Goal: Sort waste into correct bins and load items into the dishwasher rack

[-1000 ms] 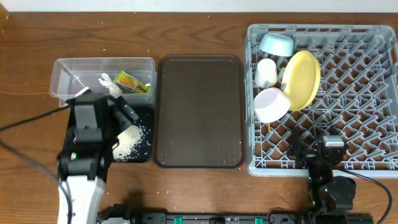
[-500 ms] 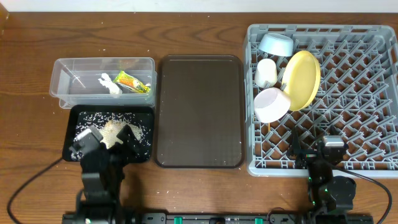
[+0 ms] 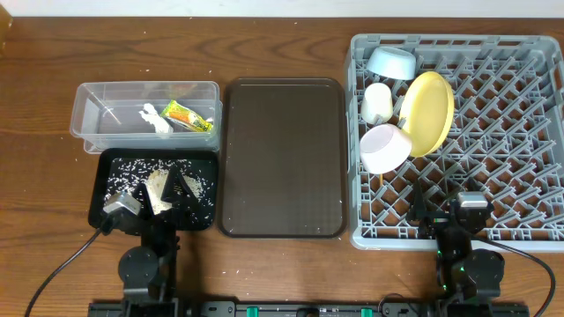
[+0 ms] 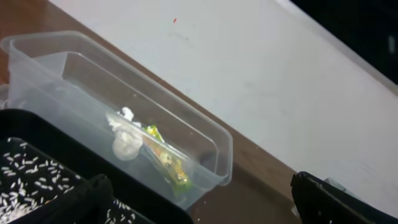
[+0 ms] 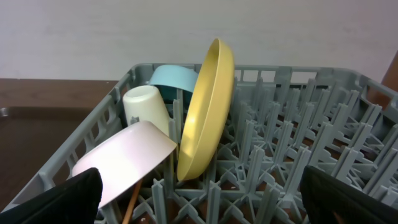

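Both grippers open-fingered, waste binned, dishes racked.

Left of the tray [image 3: 282, 158]: left gripper [image 3: 172, 187] with fingers spread wide, low over the near end of the black bin [image 3: 99, 189]; rice [image 3: 132, 167] scattered inside that bin; behind it, farther from the arms, the clear tub [image 3: 88, 106] with tissue [image 3: 154, 119] and wrapper [image 3: 187, 116] inside, seen side-on through the tub wall only from the left wrist. Right of the tray: right gripper [image 5: 202, 199] with fingers far apart at the near edge of the rack [image 3: 511, 132]; inside the rack's tray-side half, pink bowl [image 3: 384, 148], cup [image 3: 377, 103], blue bowl [image 3: 392, 60] and plate [image 3: 427, 110]; plate on edge, leaning slightly, plain only from the right wrist. Tray itself whole in the overhead view alone.
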Motion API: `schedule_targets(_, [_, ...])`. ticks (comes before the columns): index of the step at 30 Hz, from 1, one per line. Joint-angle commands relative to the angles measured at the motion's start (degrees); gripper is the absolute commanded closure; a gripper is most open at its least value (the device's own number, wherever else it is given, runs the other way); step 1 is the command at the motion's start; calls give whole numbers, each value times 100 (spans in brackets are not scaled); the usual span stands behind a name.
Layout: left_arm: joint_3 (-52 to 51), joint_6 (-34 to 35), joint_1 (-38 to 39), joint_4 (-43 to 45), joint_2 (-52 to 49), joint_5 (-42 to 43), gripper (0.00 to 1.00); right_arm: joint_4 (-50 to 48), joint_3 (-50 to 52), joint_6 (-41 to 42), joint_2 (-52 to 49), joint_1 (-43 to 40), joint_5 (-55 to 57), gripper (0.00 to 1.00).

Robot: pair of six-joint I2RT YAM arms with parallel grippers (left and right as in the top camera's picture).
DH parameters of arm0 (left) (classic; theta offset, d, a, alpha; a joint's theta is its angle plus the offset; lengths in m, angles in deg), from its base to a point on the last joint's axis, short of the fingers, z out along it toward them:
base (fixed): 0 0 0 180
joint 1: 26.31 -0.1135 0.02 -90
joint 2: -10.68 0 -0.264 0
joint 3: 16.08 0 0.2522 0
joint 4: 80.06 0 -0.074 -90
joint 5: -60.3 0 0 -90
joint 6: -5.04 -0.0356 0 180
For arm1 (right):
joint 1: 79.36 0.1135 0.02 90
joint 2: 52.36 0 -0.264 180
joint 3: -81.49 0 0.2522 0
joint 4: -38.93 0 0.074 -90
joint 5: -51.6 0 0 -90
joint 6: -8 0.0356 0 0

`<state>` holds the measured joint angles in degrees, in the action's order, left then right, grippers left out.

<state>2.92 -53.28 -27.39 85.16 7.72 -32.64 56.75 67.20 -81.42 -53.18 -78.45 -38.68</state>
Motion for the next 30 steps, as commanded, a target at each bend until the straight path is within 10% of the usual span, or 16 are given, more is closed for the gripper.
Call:
schedule_targets(1, [-168, -31, -24, 44, 98, 98, 5, 9, 24, -85, 48, -50, -22, 2])
schedule_targets(11, [-501, -173, -24, -66, 289, 101, 5, 9, 24, -85, 48, -50, -22, 1])
schedule_targets(22, [-501, -3213, -24, -299, 286, 402, 5, 9, 24, -87, 48, -50, -22, 1])
schedule_targets(30, [-501, -4009, -24, -299, 289, 382, 5, 9, 24, -85, 48, -50, -22, 1])
